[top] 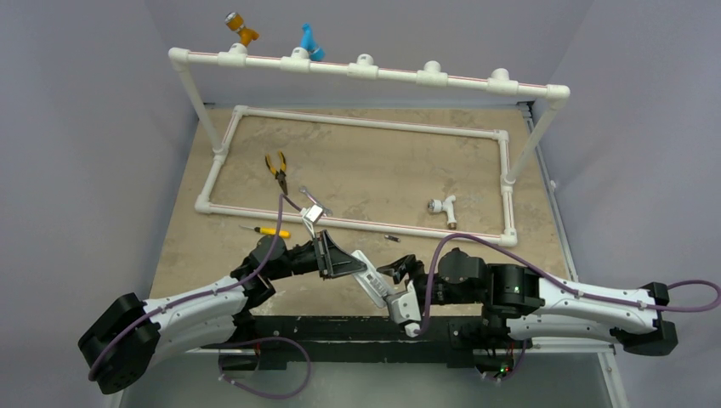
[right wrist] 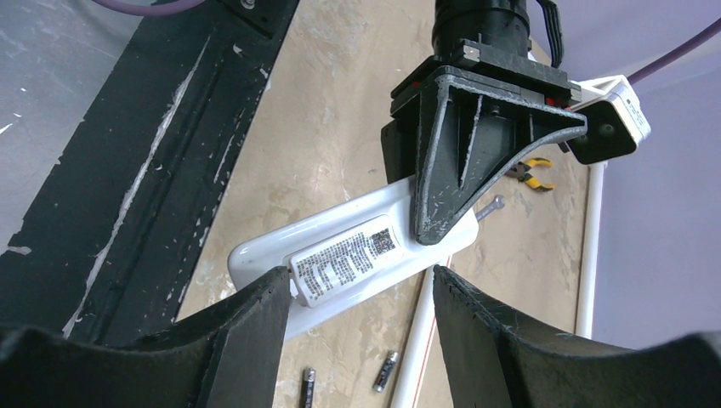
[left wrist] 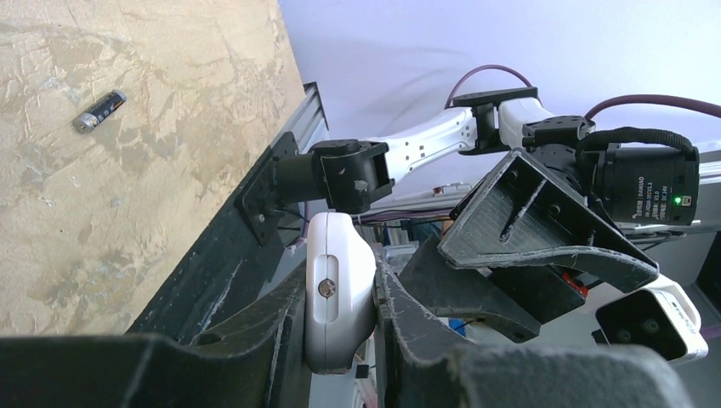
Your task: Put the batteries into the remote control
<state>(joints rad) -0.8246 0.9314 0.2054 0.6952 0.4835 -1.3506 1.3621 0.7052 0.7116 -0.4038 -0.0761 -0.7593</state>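
Note:
My left gripper is shut on the white remote control and holds it above the table's near edge. In the right wrist view the remote control shows its back, with a printed label facing up. My right gripper is open around the remote's free end, and its left fingertip touches the edge by the label. Two batteries lie on the table below. One battery shows in the other views.
A white PVC pipe frame lies on the table behind the grippers, with a taller pipe rail at the back. A yellow-handled screwdriver, a wrench, pliers and a pipe fitting lie around it.

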